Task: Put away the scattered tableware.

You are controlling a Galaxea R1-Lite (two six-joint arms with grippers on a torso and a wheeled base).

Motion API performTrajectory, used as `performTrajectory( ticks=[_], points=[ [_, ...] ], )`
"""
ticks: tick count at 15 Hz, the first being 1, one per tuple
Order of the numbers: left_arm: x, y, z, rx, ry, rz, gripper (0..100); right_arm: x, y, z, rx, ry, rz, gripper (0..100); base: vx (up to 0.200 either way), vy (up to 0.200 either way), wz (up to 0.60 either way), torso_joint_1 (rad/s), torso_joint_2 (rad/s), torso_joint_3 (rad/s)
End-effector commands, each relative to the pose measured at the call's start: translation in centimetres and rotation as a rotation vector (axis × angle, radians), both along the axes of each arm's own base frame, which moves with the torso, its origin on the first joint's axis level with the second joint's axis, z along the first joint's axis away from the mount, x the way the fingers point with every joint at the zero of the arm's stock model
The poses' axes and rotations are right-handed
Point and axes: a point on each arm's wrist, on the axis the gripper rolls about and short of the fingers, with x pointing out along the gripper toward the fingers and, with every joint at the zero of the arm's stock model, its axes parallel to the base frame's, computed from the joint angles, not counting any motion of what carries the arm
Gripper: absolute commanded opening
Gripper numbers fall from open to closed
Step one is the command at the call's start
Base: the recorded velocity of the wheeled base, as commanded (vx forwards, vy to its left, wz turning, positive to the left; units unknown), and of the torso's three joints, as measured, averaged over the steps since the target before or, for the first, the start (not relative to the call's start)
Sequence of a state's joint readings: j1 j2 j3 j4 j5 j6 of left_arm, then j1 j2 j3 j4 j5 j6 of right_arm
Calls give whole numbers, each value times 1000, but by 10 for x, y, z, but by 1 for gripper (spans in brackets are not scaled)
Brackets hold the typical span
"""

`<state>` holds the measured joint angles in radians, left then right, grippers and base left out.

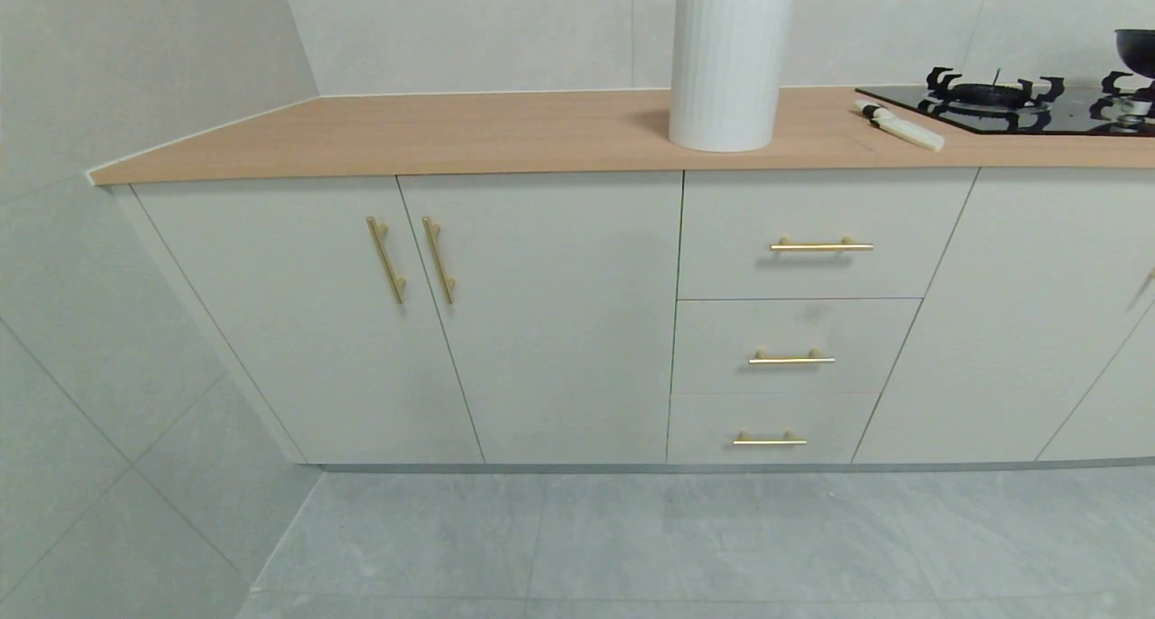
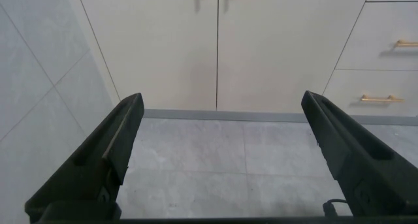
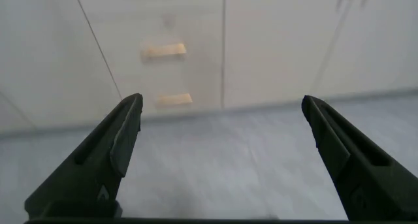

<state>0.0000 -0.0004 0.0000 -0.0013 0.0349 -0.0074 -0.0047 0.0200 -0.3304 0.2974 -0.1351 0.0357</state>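
Note:
On the wooden countertop (image 1: 451, 132) a pale utensil (image 1: 899, 124) with a dark band lies flat, just left of the stove. A tall white ribbed canister (image 1: 731, 60) stands to the left of it. My left gripper (image 2: 222, 103) hangs low over the grey floor, open and holding nothing, facing the base of the double cabinet doors. My right gripper (image 3: 222, 106) is also open and bare, low above the floor in front of the drawer stack.
A black gas stove (image 1: 1011, 105) with a dark pot (image 1: 1135, 50) fills the counter's right end. Below are two cabinet doors (image 1: 406, 321) with gold handles and three drawers (image 1: 794, 321). A tiled wall closes the left side; grey floor (image 1: 632, 538) lies open in front.

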Motion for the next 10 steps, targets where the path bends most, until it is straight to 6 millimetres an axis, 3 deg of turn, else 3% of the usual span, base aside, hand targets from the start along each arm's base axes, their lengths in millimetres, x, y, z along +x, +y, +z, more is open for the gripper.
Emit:
performTrajectory(
  ticks=[1,3,10],
  points=[
    [0,0,0,0,0,0,100,23,1,-35,9,-42,28,100,0,0,0,0,0,0],
    [0,0,0,0,0,0,100,31,2,-49,6,-63,99,100,0,0,0,0,0,0],
    [0,0,0,0,0,0,100,32,3,-57,-31,12,144,100,0,0,0,0,0,0]
  ],
)
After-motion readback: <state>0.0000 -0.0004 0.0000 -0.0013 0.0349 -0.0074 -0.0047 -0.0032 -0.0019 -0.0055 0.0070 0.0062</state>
